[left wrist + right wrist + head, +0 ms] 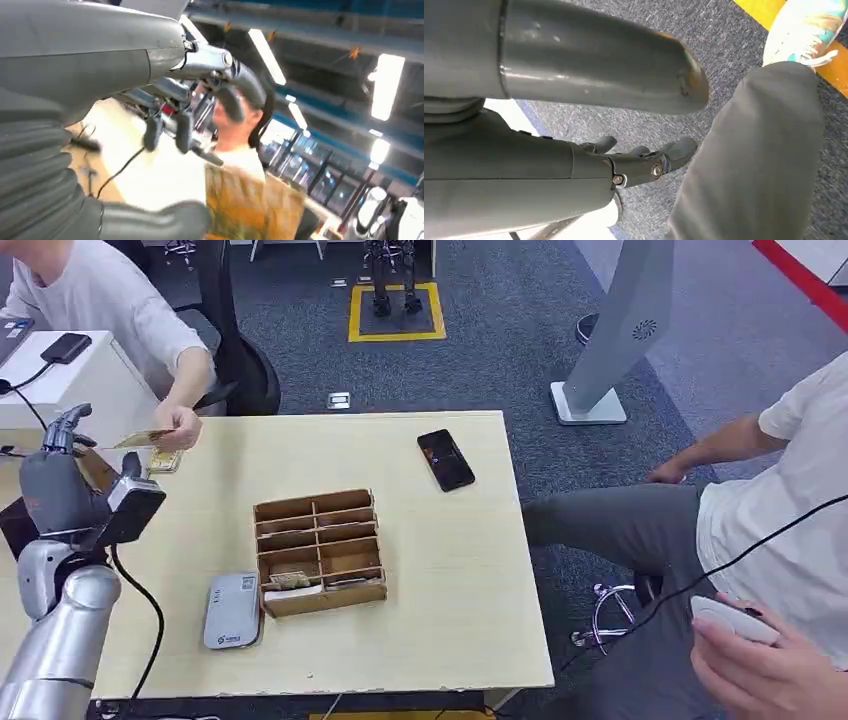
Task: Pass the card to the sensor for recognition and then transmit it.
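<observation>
"While the card (138, 438) is pinched in the person's hand (180, 426) at the far left corner of the table (460, 570), your left hand (64, 430) is raised just beside it, fingers spread and gripping nothing that I can make out."

"So which step are you calling this, pickup or hand-off?"

"A handover at that corner, but you can't read its direction from this. The left wrist view shows the card (250, 205) blurred in the gap between thumb and fingers (181, 131), not clamped. The sensor (232, 611) lies at the near left, touching or just beside the wooden organiser (320, 552), well apart from the card."

"And if the card is coming to you?"

"Then you need the fingers to close on its free edge before the person lets go, holding it flat enough to present face-down. After that, bring the arm near and right, down over the sensor, keeping clear of the organiser's wall."

"The other arm?"

"Your right hand (649, 162) hangs over the carpet beside a seated person's knee (754, 160), fingers slack, thumb apart, holding nothing. Leave it there. The phone (445, 459) at the far right plays no part."
</observation>
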You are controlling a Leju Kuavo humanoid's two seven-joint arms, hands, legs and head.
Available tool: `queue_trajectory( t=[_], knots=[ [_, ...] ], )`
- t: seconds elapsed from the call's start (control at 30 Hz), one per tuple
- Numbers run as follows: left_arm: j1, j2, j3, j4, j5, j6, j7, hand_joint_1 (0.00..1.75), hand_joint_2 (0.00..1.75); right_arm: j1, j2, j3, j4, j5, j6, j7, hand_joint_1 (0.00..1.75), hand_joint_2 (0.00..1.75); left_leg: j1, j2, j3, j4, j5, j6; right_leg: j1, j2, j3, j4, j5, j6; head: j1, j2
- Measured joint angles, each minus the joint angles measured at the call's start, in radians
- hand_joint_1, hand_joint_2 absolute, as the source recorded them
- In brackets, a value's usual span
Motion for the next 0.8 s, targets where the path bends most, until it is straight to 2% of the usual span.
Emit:
queue_trajectory(
  t=[0.1,0.2,0.4,0.5,0.57,0.67,0.8],
  knots=[
    [0.005,0.001,0.0,-0.007,0.02,-0.01,0.002,0.0,1.75,0.003,0.0,0.0,0.0,-0.004,0.0,0.004,0.0,0.0,0.0,0.0,0.0,0.0,0.0,0.0,0.0,0.0,0.0,0.0,0.0,0.0,0.0,0.0],
    [0.022,0.001,0.0,-0.035,0.044,-0.047,0.01,0.0,1.75,0.005,0.0,0.0,0.0,-0.011,-0.002,0.003,0.0,0.0,0.0,0.0,0.0,0.0,0.0,0.0,0.0,0.0,0.0,0.0,0.0,0.0,0.0,0.0],
    [0.083,0.0,-0.013,-0.146,0.021,-0.162,0.002,0.0,1.75,0.005,0.0,-0.002,0.0,-0.023,-0.007,-0.011,0.0,0.0,0.0,0.0,0.0,0.0,0.0,0.0,0.0,0.0,0.0,0.0,0.0,0.0,0.0,0.0],
    [0.122,0.003,-0.055,-0.214,-0.028,-0.229,-0.003,0.0,1.75,0.006,0.0,-0.003,0.0,-0.032,-0.006,-0.014,0.0,0.0,0.0,0.0,0.0,0.0,0.0,0.0,0.0,0.0,0.0,-0.001,0.0,0.0,0.0,0.0],
    [0.146,0.006,-0.131,-0.285,-0.098,-0.316,0.003,0.0,1.75,0.007,0.0,-0.006,0.0,-0.04,-0.005,-0.018,0.0,0.0,0.0,-0.001,0.0,0.0,0.0,0.0,0.0,0.0,0.0,-0.001,0.0,0.0,0.0,0.0],
    [0.177,0.008,-0.278,-0.376,-0.178,-0.358,0.037,0.0,1.75,0.008,0.0,-0.014,0.001,-0.05,-0.005,-0.024,0.0,0.0,-0.001,-0.001,-0.001,0.0,0.0,0.0,-0.001,-0.001,0.0,-0.002,0.0,0.0,0.0,0.0],
    [0.18,0.012,-0.459,-0.465,-0.207,-0.385,0.075,0.0,1.75,0.01,0.0,-0.021,0.001,-0.063,-0.007,-0.027,0.0,0.0,-0.001,-0.001,-0.001,0.0,-0.001,0.001,-0.001,0.0,0.0,-0.002,0.001,0.001,0.0,0.0]
  ],
)
